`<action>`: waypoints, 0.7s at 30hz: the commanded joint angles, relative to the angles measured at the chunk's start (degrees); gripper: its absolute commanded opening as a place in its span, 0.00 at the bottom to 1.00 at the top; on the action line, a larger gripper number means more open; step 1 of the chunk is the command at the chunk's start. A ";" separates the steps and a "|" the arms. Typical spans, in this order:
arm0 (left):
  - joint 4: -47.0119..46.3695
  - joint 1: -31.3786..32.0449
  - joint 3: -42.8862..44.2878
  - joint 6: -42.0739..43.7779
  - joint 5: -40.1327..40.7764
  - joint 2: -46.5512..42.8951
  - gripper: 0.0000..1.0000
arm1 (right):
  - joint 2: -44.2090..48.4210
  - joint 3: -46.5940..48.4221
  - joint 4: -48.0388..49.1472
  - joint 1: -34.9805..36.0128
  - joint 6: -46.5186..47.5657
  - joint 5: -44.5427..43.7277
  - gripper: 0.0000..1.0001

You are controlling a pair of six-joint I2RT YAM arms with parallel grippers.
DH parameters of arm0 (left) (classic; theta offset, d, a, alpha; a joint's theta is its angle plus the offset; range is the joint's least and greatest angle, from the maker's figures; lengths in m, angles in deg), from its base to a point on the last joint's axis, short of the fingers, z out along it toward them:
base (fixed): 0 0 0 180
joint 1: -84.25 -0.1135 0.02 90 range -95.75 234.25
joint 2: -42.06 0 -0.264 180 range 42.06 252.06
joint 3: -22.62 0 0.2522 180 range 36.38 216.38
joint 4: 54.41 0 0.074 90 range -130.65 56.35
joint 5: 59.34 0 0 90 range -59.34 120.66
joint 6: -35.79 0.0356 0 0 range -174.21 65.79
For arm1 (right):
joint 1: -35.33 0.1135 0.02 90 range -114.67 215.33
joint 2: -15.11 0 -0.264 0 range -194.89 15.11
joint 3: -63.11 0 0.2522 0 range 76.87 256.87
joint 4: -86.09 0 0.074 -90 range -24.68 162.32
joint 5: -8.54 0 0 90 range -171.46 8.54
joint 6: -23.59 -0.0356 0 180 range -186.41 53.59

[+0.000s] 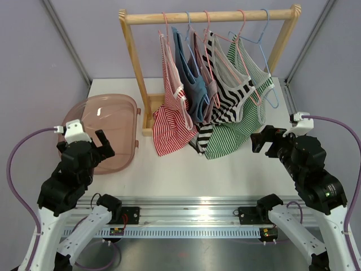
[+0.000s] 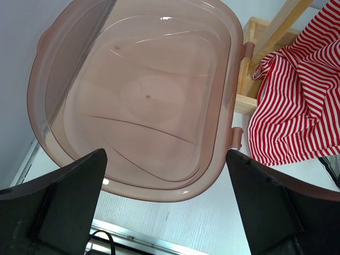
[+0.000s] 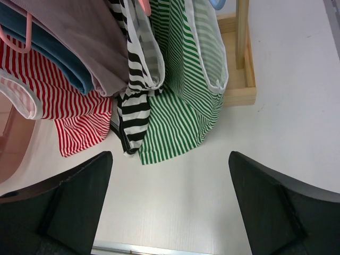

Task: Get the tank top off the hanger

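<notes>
My left fingers [image 1: 97,148] are spread wide with nothing between them, and straight ahead of the tips lies the pink tub [image 2: 149,106] on the tabletop [image 3: 287,106], open side up. Ahead and off to the right of those fingers, the red-striped tank top [image 2: 297,106] drapes down beside the tub's rim. My right fingers [image 1: 265,141] are wide apart too, holding nothing. Just beyond their tips the green-striped tank top [image 3: 180,106] hangs, its hem brushing the tabletop. To its left comes the black-and-white striped tank top [image 3: 133,106], then the mauve tank top [image 3: 79,32], then the blue tank top [image 3: 48,53], all pressed close together. Ahead and to the right of my right fingers is the base of the wooden rack [image 3: 241,79]. Every top is on its hanger [image 1: 243,25], hooked over the rack's top rail [image 1: 208,16], well above both sets of fingers.
</notes>
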 commanded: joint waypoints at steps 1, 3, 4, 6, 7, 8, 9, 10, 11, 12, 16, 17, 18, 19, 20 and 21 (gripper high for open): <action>-1.13 0.31 -0.21 -1.14 1.86 -0.68 0.99 | -0.08 1.78 1.03 0.55 -0.19 -0.56 1.00; -1.31 0.31 -0.48 -1.49 1.95 -1.03 0.99 | 0.19 1.69 1.38 0.55 0.08 0.74 1.00; -1.48 0.31 -0.39 -2.01 1.68 -1.03 0.99 | 0.36 1.60 2.16 0.55 0.25 1.54 1.00; -1.75 0.22 -0.30 -2.72 1.16 -1.21 0.99 | 0.36 1.69 2.96 0.55 0.17 3.64 1.00; -1.92 0.22 -0.22 -2.98 0.63 -1.21 0.99 | -0.07 2.04 3.22 0.55 -0.09 4.09 0.99; -2.19 0.31 -0.21 -2.99 0.37 -1.21 0.99 | -0.51 2.56 3.23 0.63 -0.18 4.62 0.99; -2.45 0.22 -0.04 -2.90 0.02 -1.12 0.99 | -1.04 3.53 3.40 0.55 -0.36 6.28 1.00; -2.36 0.22 0.05 -2.81 -0.42 -1.03 0.99 | -1.91 3.97 3.84 0.63 -0.71 6.99 0.99; -2.45 0.31 0.40 -2.64 -0.78 -0.86 0.99 | -2.36 4.41 4.36 0.63 -1.06 8.56 1.00; -2.54 0.31 0.57 -2.03 -0.95 -0.77 0.99 | -2.80 5.37 4.89 0.55 -1.24 12.49 1.00; -2.36 0.31 1.28 -1.23 -2.35 -0.42 0.99 | -7.71 9.50 9.37 0.55 -3.87 24.73 0.99; -2.54 0.22 1.37 -1.14 -2.62 -0.33 0.99 | -8.94 12.30 9.81 0.55 -5.18 29.10 0.98; -2.63 0.22 1.37 -0.88 -2.97 -0.50 0.99 | -12.00 13.89 10.69 0.46 -5.72 31.32 0.96; -2.80 0.22 1.28 -0.70 -3.85 -0.51 0.99 | -13.68 15.47 11.22 0.54 -6.51 33.52 0.95; -2.98 0.22 1.19 -0.61 -4.20 -0.59 0.99 | -15.18 18.62 11.83 0.55 -8.08 37.11 0.92; -3.07 0.31 1.19 -0.61 -4.47 -0.51 0.99 | -18.41 20.13 12.54 0.55 -8.88 38.53 0.91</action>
